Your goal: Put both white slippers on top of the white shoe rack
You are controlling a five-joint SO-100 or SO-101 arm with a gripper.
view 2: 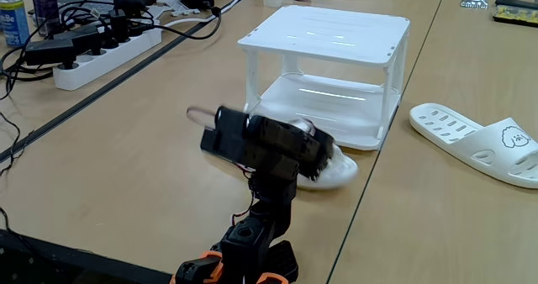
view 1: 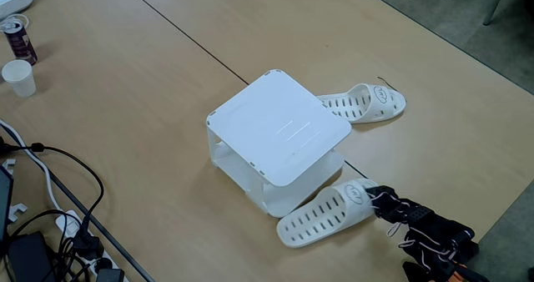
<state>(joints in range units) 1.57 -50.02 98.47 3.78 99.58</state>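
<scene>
The white shoe rack (view 1: 279, 132) (view 2: 326, 34) stands in the middle of the wooden table with nothing on its flat top. One white slipper (view 1: 363, 104) (view 2: 479, 141) lies flat on the table to the rack's right in both fixed views. The other white slipper (view 1: 321, 217) (view 2: 338, 170) lies close along the rack's near side. My black gripper (view 1: 373, 200) is at its strap end, fingers touching or around the strap. In a fixed view the arm (view 2: 269, 145) hides most of that slipper, and the jaws are closed.
A paper cup (view 1: 18, 78) and a drink can (view 1: 18, 38) stand at the far left. A power strip (view 2: 105, 53) with tangled cables (view 1: 58, 224) lies along the table's left side. The table edge (view 1: 501, 224) is just beside the arm.
</scene>
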